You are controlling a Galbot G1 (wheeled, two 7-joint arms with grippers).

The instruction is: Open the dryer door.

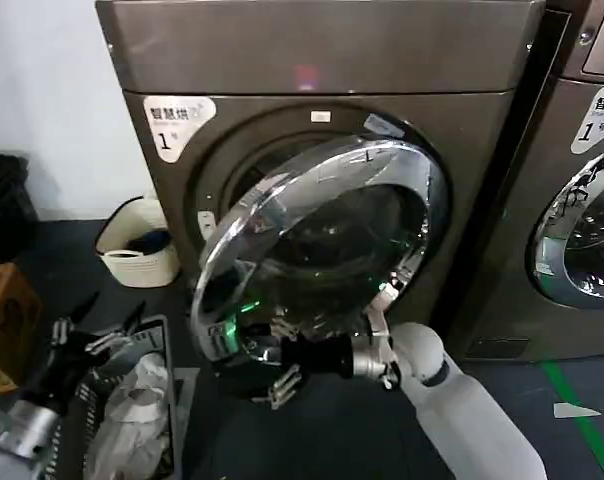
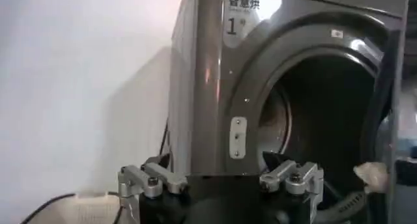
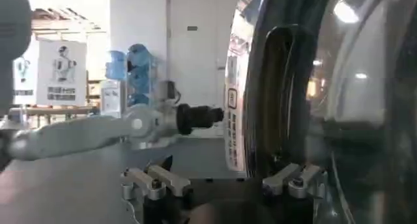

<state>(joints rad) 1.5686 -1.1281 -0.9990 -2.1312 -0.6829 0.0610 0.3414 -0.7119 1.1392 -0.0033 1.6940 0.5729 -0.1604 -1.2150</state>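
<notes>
The bronze-grey dryer (image 1: 312, 50) carries a white "1" label (image 1: 177, 122). Its dryer door (image 1: 222, 250), a chrome ring round dark glass, stands partly swung out toward me, hinged on the right. My right gripper (image 1: 274, 356) sits at the door's lower edge, open; in the right wrist view the right gripper (image 3: 221, 170) has the door rim (image 3: 260, 101) close to one finger. My left gripper (image 1: 100, 318) hangs open low at the left, apart from the door. In the left wrist view the left gripper (image 2: 218, 165) faces the dark drum mouth (image 2: 313, 121).
A second machine (image 1: 582, 200) stands close on the right. A cream basket (image 1: 137, 250) sits by the wall left of the dryer. A wire basket (image 1: 162, 340) with cloth is under my left arm, and a brown box (image 1: 2, 320) at far left.
</notes>
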